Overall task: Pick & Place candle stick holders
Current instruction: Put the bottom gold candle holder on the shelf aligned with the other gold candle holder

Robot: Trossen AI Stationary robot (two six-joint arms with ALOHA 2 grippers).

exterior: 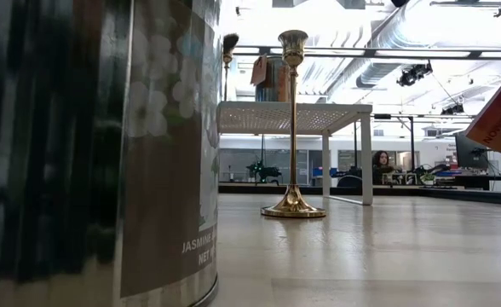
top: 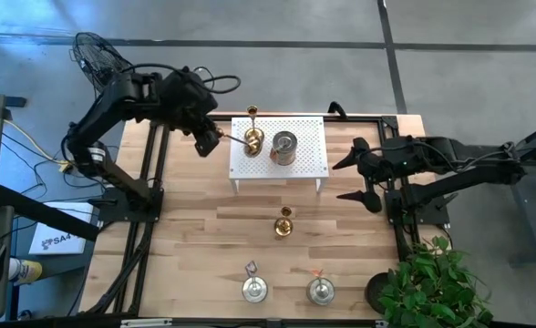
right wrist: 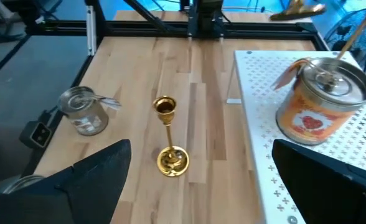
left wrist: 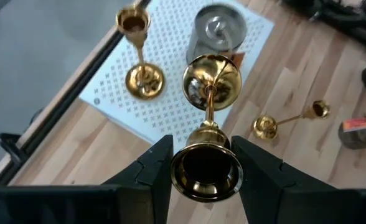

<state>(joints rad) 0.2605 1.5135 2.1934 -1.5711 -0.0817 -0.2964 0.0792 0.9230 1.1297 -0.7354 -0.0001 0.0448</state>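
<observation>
On the wooden table (top: 204, 246), the left gripper (left wrist: 205, 177) clamps a gold holder (left wrist: 209, 124) by its cup above the white rack (top: 309, 159) for placement beside another; the right gripper (top: 359, 179) waits agape.

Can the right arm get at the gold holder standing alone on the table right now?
Probably yes. The right gripper is open and empty at the table's right edge, and the gold holder stands upright on bare wood, with nothing between them. The left gripper is busy holding another holder over the rack.
</observation>
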